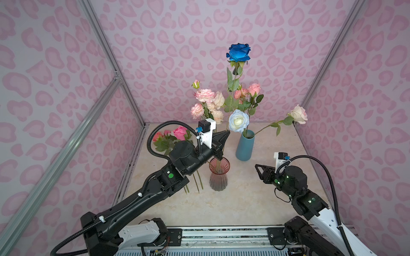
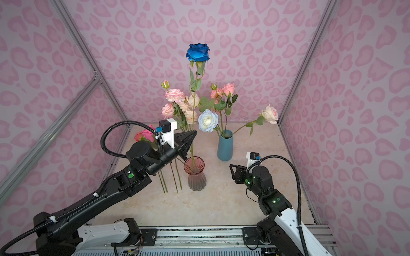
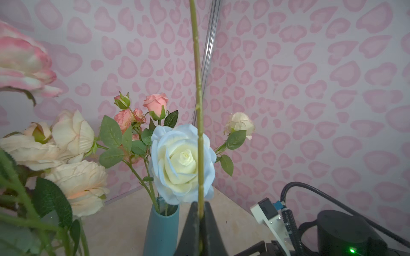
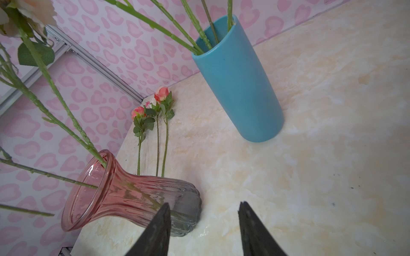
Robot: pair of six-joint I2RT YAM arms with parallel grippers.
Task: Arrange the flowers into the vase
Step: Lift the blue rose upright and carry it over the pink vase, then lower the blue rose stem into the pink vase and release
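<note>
Right now the left pincer [image 1: 226, 133] is clamped together on the thin green stem [image 3: 199, 88] of the tall dark blue artificial rose [image 1: 238, 52] and holds it upright. The bloom stands high above the pincer. The stem's lower end appears to run down from it into the mouth of the ribbed pink glass vase [image 1: 218, 177] directly beneath. Peach and pink-edged blooms [image 1: 205, 95] standing in that vase rise just behind the pincer. Off to its right is the tall teal ceramic vase [image 1: 245, 146], holding a pale-blue-and-white rose [image 1: 239, 120], a cream rose [image 1: 299, 114] and a peach spray [image 1: 248, 90]. A few pink roses [image 1: 180, 132] lie on the marbled bench [image 1: 244, 199] behind the left wrist, not yet placed. The right pincer [image 1: 258, 170] hovers low, well to the right of the glass vase, with its jaws apart and empty.

The step in hand looks like seating the blue rose. Next, I judge, the left pincer should ease the stem deeper, then part and back away without snagging nearby leaves. The top-heavy stem may lean once freed.
</note>
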